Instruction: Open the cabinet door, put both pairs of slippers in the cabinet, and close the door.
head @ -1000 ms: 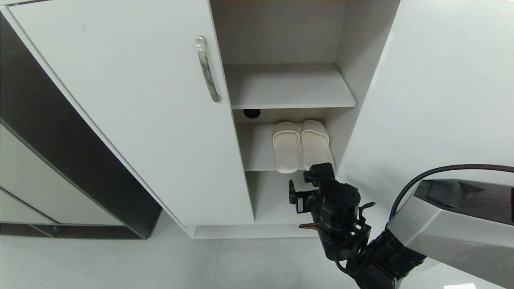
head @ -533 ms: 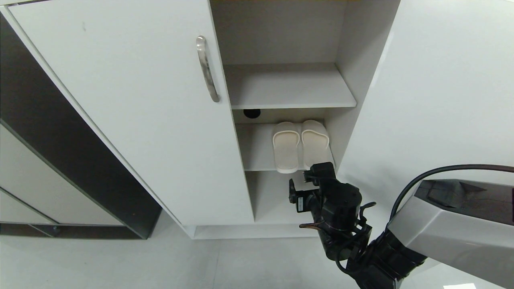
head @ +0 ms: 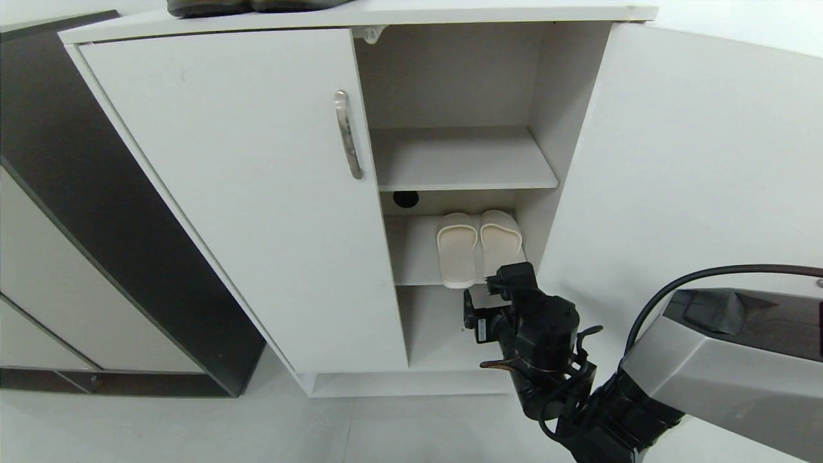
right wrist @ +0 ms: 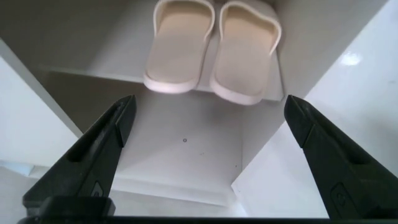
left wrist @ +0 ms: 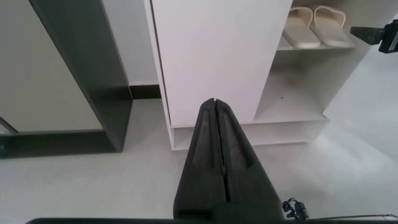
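A cream pair of slippers lies side by side on the cabinet's middle shelf, toes inward. My right gripper hangs open just in front of and below that shelf's edge, holding nothing; its wrist view shows the slippers beyond the spread fingers. A dark pair of footwear rests on the cabinet top. The right door stands open, and the left door is closed. My left gripper is shut and empty, low over the floor before the left door.
The upper shelf and the bottom compartment hold nothing. The left door carries a metal handle. A dark panel flanks the cabinet on the left. Grey floor spreads in front.
The head camera has shifted, so the cabinet top and the dark pair on it have come into view. The right gripper and the cream slippers keep their places.
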Available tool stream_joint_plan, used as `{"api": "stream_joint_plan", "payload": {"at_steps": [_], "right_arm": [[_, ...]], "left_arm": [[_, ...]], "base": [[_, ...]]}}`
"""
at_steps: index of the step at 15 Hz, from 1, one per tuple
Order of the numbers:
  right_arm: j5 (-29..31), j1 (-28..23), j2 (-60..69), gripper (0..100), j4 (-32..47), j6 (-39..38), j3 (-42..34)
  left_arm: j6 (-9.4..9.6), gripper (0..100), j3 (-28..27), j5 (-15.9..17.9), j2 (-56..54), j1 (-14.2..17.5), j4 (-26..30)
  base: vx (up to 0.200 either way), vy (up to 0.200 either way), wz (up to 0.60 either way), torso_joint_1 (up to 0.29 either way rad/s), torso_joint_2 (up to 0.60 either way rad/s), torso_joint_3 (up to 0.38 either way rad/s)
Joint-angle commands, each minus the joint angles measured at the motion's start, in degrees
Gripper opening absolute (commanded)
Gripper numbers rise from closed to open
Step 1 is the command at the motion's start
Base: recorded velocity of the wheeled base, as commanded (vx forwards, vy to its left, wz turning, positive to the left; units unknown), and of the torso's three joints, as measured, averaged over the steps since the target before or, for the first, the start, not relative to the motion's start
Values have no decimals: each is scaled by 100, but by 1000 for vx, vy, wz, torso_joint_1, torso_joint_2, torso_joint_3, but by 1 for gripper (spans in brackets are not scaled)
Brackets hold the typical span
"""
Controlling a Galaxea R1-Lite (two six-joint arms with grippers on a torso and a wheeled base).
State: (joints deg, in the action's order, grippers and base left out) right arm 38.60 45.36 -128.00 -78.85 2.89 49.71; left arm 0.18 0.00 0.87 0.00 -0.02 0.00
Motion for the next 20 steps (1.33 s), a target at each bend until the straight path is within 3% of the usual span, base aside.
{"api": "stream_joint_plan", "payload": {"at_steps": [1, 8, 12, 20], "right_arm": [[-1, -1, -6, 100, 1, 1, -6], [-19, -1, 21, 100, -8, 1, -14], [-862, -27, 733, 100, 45, -8, -832], [-1161, -106, 909, 100, 45, 10, -1104]], "left_arm": [[-1, 0, 0, 1, 9, -6, 0], [8, 0, 0, 10, 9, 2, -9], [-1, 0, 0, 1, 0, -6, -9], [-1, 0, 0, 10, 0, 2, -9]], "base": [[0, 0, 0, -2, 2, 198], [0, 0, 0, 2, 2, 205], [0, 0, 0, 2, 1, 30], [0, 0, 0, 0, 0, 0]]}}
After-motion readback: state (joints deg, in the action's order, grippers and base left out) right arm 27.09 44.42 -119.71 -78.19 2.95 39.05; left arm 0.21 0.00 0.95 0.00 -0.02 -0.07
